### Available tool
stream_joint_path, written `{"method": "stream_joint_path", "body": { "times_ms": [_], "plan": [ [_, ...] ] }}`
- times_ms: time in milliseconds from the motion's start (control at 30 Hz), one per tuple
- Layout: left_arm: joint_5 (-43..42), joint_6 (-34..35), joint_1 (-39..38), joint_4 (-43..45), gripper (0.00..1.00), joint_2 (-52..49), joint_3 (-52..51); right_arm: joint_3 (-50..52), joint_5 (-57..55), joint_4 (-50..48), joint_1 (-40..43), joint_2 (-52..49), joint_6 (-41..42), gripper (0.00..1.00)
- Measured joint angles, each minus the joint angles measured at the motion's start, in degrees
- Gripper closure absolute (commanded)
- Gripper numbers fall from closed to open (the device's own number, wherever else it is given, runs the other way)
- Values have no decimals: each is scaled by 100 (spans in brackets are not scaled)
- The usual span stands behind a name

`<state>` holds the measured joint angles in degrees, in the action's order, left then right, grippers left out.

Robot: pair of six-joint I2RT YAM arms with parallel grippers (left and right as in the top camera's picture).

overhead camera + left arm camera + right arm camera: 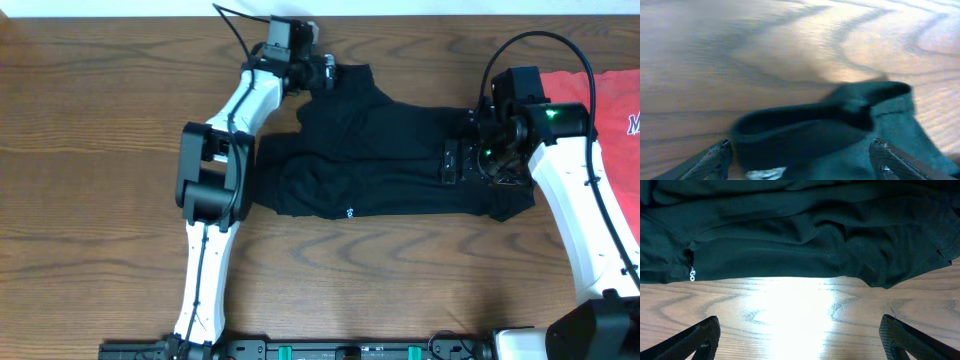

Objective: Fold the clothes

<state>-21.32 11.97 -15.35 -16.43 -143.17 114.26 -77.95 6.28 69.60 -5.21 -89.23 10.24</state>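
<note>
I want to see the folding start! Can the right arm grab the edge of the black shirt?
Probably yes. The right gripper is open, and the near edge of the black shirt lies just ahead of it, with only bare table in between.

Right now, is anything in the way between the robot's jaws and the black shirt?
Nothing visible is. The left jaws stand open right over a fold of the black shirt. The right jaws stand open too, with only bare table between them and the shirt's edge. The red cloth lies off to the side.
</note>
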Motion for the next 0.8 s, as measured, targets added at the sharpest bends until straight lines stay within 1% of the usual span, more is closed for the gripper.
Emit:
{"method": "stream_joint_path", "body": {
  "times_ms": [67, 100, 133, 167, 200, 233, 267, 300, 333, 367, 400, 467, 567, 633, 667, 800],
  "plan": [
    [-24, 2, -136, 0, 11, 0, 0, 0, 0, 0, 0, 0, 0, 1],
    [-42, 2, -214, 0, 15, 0, 0, 0, 0, -2, 0, 0, 0, 1],
    [-55, 9, -291, 0, 22, 0, 0, 0, 0, -4, 0, 0, 0, 1],
    [-79, 35, -361, -7, 31, -2, 0, 0, 0, -7, 0, 0, 0, 1],
    [-87, 31, -435, -2, 48, -13, 0, 0, 0, -13, 0, 0, 0, 1],
    [-107, 33, -485, -9, 60, -24, 0, 0, 0, -13, 0, 0, 0, 1],
    [-127, 35, -533, -33, 73, -39, 0, 0, 0, -15, 0, 0, 0, 1],
    [-136, 35, -570, -33, 81, -72, 0, 0, 0, -15, 0, 0, 0, 4],
    [-149, 33, -584, -48, 91, -87, -2, 0, 0, -17, 0, 0, -2, 9],
    [-164, 74, -581, -68, 94, -98, -2, 0, 0, -20, 0, 0, -13, 14],
    [-186, 42, -562, -105, 94, -107, -2, 0, 2, -15, 0, 0, 35, 20],
    [-227, 74, -501, -140, 94, -109, -2, 0, 13, -17, 0, 0, 2, 27],
    [-278, 133, -365, -205, 94, -109, -2, 0, 17, -31, 0, 0, 20, 26],
    [-308, 153, -262, -286, 94, -92, -2, 0, 17, -76, 0, 0, 33, 20],
    [-315, 155, -208, -334, 94, -76, -2, 0, 20, -125, 0, 0, 35, 19],
    [-306, 146, 4, -595, 94, 13, -4, 0, 17, -393, 0, 0, 39, 20]
  ]
}}
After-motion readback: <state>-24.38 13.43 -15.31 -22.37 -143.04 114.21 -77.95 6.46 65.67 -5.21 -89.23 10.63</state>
